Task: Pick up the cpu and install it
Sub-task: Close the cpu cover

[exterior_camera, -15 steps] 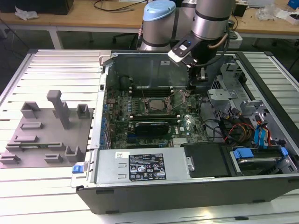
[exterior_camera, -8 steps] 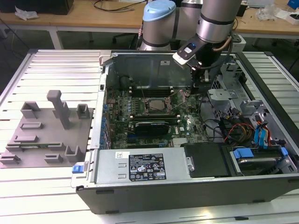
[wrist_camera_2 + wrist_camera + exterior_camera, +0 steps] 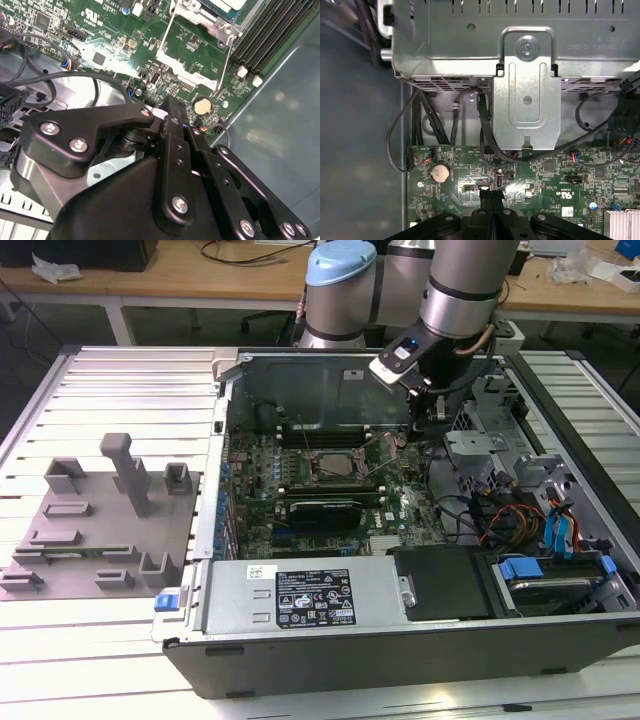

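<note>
the computer case lies open on a ribbed metal counter, and a wooden counter runs along behind it. on the exterior view's left a grey plastic plate with upright blocks rests on the ribs, well apart from my arm.

i hang over the back corner of the green board, on the exterior view's right. my end effector is clenched, its two fingertips pressed side by side above the board near a coin battery. in the exterior view my end effector is partly lost among dark cables.

the cpu sits in the socket at the middle of the board, well apart from my fingers. in the second wrist view the cpu is cut off by the picture's edge, with a metal frame lying just beside it.

a long black card lies in front of the socket. a metal bracket covers the cables behind it. the power supply carries a white label, its print too small for me to make out.
</note>
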Robot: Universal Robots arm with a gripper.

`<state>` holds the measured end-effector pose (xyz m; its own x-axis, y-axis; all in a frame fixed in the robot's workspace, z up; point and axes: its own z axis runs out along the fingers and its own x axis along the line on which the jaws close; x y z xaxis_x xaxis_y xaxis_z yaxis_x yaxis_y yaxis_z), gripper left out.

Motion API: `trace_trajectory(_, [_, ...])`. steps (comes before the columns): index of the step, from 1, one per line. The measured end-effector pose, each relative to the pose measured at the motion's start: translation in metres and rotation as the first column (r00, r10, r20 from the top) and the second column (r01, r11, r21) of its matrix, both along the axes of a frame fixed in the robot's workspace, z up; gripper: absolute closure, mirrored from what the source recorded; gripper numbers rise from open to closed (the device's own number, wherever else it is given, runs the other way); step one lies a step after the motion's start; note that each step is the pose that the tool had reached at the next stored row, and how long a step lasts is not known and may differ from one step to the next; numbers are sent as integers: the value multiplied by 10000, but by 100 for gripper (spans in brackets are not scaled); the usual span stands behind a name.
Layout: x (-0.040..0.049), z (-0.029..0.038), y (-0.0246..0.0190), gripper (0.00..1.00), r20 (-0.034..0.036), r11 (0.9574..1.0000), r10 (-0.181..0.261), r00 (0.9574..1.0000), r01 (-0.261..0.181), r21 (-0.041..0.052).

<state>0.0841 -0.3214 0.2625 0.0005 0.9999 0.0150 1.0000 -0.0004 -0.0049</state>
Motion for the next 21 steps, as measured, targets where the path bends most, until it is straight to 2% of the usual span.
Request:
trace_trajectory(4, [1,-119,0,89,-72,10000,-1,10000,1,-15])
trace_trajectory(8, [2,-181,0,89,-104,10000,-1,9999,1,-22])
trace_trajectory(21, [-22,-188,9,89,-105,10000,-1,9999,0,-22])
